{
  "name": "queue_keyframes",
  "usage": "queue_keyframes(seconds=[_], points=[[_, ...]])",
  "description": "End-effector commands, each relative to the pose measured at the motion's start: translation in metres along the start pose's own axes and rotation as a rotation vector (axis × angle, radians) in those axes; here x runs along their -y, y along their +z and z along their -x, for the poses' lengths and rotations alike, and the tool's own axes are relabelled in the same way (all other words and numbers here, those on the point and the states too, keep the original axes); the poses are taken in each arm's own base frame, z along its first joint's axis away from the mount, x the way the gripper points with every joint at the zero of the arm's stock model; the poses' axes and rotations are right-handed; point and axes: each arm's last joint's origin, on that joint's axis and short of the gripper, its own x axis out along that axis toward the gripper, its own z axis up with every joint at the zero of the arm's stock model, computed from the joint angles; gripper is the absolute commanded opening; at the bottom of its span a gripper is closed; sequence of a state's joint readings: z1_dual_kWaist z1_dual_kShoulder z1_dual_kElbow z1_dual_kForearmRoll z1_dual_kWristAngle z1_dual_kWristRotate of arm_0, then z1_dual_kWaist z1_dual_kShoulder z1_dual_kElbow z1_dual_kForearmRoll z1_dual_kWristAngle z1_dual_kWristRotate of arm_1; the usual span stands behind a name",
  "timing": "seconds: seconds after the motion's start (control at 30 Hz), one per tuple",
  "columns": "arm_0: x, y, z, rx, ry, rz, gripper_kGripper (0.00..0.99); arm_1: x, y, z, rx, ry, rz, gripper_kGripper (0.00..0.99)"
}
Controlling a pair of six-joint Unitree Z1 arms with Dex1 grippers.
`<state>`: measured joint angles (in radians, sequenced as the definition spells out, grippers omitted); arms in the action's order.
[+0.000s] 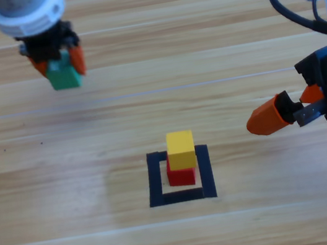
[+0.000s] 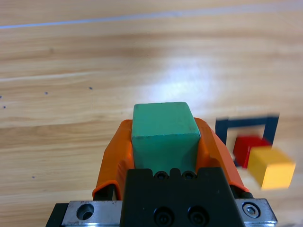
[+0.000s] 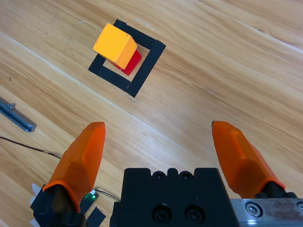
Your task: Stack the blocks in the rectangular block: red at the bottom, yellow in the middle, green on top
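Green cube [image 2: 164, 137] sits pinched between the jaws of the left gripper [image 1: 60, 63], high above the table [image 1: 50, 198] and well apart from the black tape frame [image 1: 155, 183]. Inside the frame, yellow [image 1: 180, 149] already rests on red [image 1: 180, 176]. Only placing green on top remains, I think. Right gripper [image 1: 287, 109] waits spread and empty at the right side
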<state>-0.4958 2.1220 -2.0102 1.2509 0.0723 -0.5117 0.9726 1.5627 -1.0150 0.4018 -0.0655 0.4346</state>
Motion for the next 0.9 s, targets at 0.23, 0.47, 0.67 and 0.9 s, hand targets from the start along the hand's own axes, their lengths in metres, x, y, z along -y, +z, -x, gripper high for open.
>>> queue_keyframes(seconds=[0.23,0.47,0.67,0.9], points=[[0.105,-0.081,-0.009,-0.081,-0.046,-0.477,0.117,0.011,-0.005,0.006,0.021,0.010,-0.003,0.986],[0.127,-0.094,-0.010,-0.098,-0.091,-0.476,0.117,0.013,-0.005,0.006,0.019,0.006,-0.010,0.986],[0.130,-0.093,-0.028,-0.148,-0.004,-0.163,0.123,0.012,-0.005,0.004,0.016,0.005,-0.010,0.986],[0.141,-0.099,-0.036,-0.147,0.040,0.013,0.123,0.012,-0.004,0.005,0.022,0.007,-0.011,0.986]])
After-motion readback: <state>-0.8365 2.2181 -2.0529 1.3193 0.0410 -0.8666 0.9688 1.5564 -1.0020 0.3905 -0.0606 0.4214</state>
